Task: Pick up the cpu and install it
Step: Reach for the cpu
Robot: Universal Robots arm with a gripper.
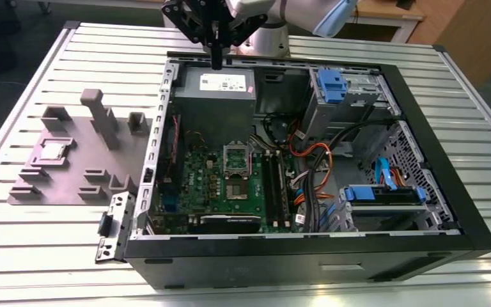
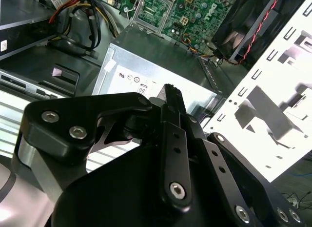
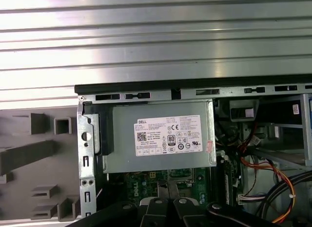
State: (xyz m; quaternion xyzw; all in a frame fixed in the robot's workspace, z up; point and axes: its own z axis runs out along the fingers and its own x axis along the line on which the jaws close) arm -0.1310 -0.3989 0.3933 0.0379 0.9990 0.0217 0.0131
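Ribbed metal table (image 1: 41, 256) carried an open black computer case (image 1: 314, 268). Black gripper (image 1: 217, 62) hung above it, fingers (image 2: 173, 97) pressed together, holding nothing. Small silvery square cpu (image 1: 54, 150) lay on the grey tray (image 1: 71, 182) alongside.

The exterior view's top edge crops the pincer (image 1: 217, 64).
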